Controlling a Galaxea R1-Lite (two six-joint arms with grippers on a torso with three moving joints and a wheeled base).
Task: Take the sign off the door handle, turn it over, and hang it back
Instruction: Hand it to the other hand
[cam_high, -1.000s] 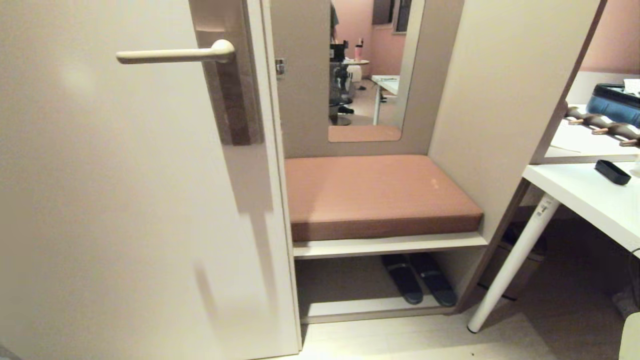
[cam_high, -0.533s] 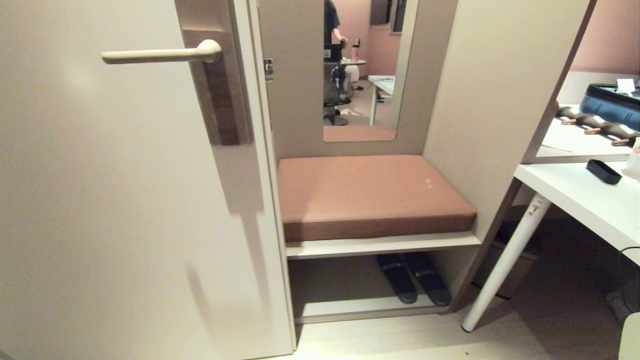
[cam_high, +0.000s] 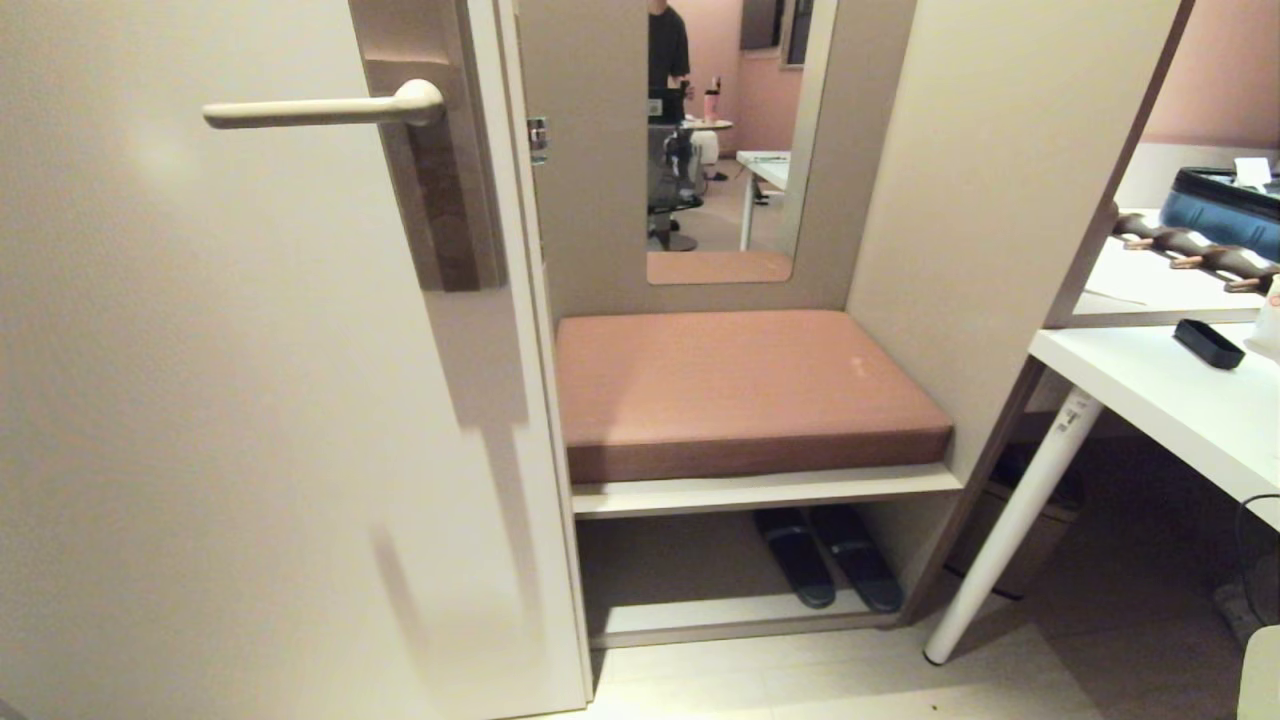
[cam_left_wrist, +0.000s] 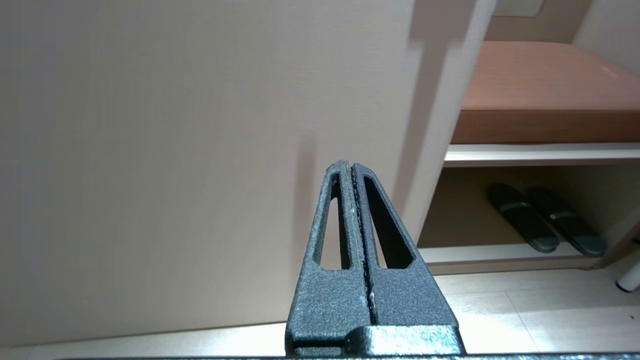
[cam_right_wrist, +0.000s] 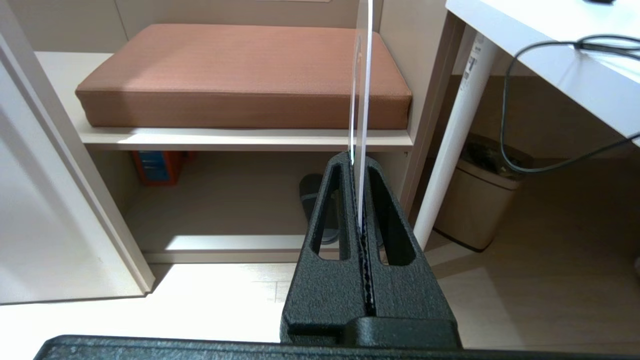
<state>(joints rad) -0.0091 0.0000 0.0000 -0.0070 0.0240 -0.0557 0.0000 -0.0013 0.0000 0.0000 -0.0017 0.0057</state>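
Cream door (cam_high: 250, 420) fills the left of the head view, with the door handle (cam_high: 320, 108) level and bare near its top edge; beside it sits an alcove with a brown cushion (cam_high: 745, 385) on a shelf, dark slippers (cam_high: 825, 560) beneath, and a white table (cam_high: 1160, 395) at the right. Compared with a second ago the whole scene sits further left in the picture, so the camera has shifted rather than the furniture, and the person in the mirror (cam_high: 720, 140) now stands more fully in it. Neither arm shows in the head view. The left hand (cam_left_wrist: 352, 167) is clenched on nothing, pointing at the lower door, close to its free edge. The right hand (cam_right_wrist: 357, 157) is clamped on the sign (cam_right_wrist: 362, 85), seen edge-on as a thin white sliver standing up from the fingertips, so which face is which cannot be read. Open floor (cam_right_wrist: 525, 300) lies below both hands, between the door, the shelf and the table leg (cam_right_wrist: 450, 145).
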